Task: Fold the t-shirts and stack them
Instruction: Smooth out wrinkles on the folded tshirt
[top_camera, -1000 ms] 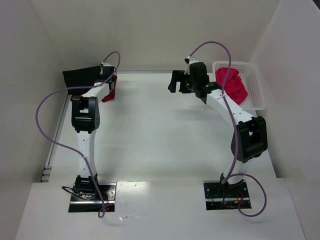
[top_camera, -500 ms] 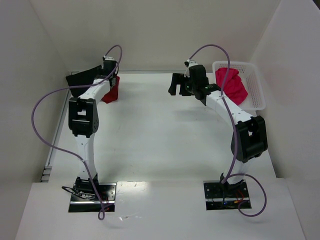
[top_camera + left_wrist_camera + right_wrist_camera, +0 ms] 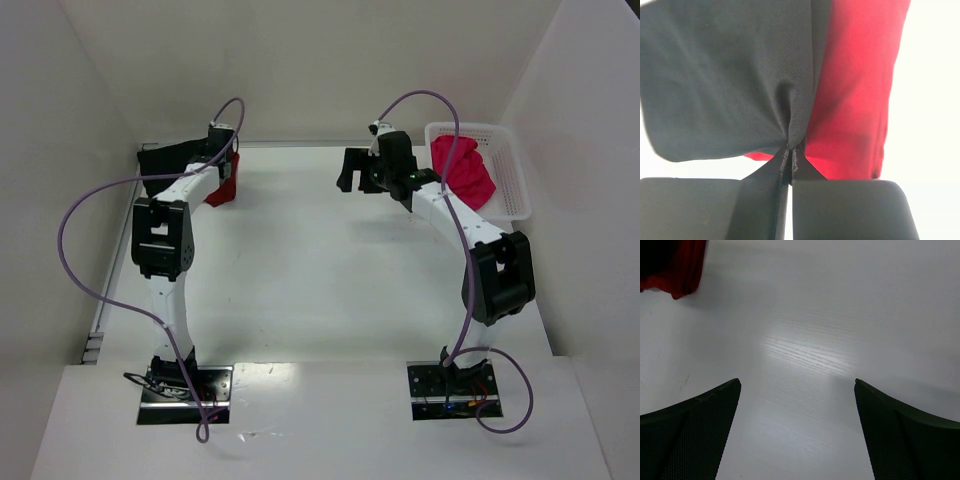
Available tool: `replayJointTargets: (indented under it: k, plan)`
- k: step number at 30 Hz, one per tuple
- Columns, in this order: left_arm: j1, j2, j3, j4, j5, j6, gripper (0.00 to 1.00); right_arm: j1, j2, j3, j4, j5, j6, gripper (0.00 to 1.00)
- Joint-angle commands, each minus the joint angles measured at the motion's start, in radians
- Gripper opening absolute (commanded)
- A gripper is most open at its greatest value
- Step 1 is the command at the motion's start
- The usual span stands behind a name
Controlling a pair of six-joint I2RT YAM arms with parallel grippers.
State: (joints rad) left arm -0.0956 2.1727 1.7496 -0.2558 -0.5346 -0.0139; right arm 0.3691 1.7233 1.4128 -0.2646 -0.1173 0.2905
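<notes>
My left gripper [image 3: 226, 160] is at the far left corner, shut on the black t-shirt [image 3: 172, 160], whose cloth puckers between its jaws in the left wrist view [image 3: 740, 75]. The dark red t-shirt [image 3: 224, 186] lies under and beside the black one; it shows in the left wrist view [image 3: 855, 90] and at the top left of the right wrist view [image 3: 675, 265]. My right gripper [image 3: 349, 168] is open and empty above the bare table at the far middle. The pink-red t-shirt [image 3: 462, 170] lies crumpled in the white mesh basket [image 3: 512, 160].
White walls close in the table on the left, back and right. The basket stands at the far right against the wall. A purple cable loops off each arm.
My left gripper has moved up and a little to the right with the black t-shirt, drawing it over the dark red one. My right gripper has barely shifted and stays open.
</notes>
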Motion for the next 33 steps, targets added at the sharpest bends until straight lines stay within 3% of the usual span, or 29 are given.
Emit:
replayJointTargets:
  k: [1, 21, 23, 25, 26, 28, 29, 30, 33]
  plan:
    - [-0.03, -0.08, -0.015, 0.007, 0.048, -0.034, 0.02, 0.007, -0.007, -0.012, 0.045, -0.001, -0.001, 1.0]
    - [-0.079, -0.059, -0.075, -0.033, 0.07, -0.07, 0.03, 0.007, -0.016, -0.023, 0.045, 0.008, -0.001, 1.0]
    - [-0.079, -0.05, -0.084, -0.043, 0.07, -0.089, 0.2, 0.007, -0.016, -0.023, 0.045, 0.008, -0.001, 1.0]
    - [-0.079, -0.05, -0.084, -0.052, 0.07, -0.089, 0.29, 0.007, -0.007, -0.023, 0.045, 0.008, -0.001, 1.0]
    - [-0.079, -0.062, -0.084, -0.053, 0.07, -0.106, 0.4, 0.007, -0.007, -0.023, 0.045, 0.008, -0.001, 1.0]
    - [-0.079, -0.071, -0.069, -0.072, 0.113, -0.126, 0.52, 0.007, -0.007, -0.014, 0.045, 0.008, -0.001, 1.0]
    - [-0.07, -0.085, -0.056, -0.082, 0.131, -0.141, 0.62, 0.007, 0.002, -0.014, 0.045, 0.008, -0.001, 1.0]
    - [-0.07, -0.085, -0.042, -0.108, 0.146, -0.141, 0.79, 0.007, 0.002, -0.014, 0.045, 0.008, -0.001, 1.0]
    - [-0.038, -0.14, 0.008, -0.126, 0.166, -0.155, 0.91, 0.007, 0.002, -0.005, 0.045, 0.008, -0.001, 1.0]
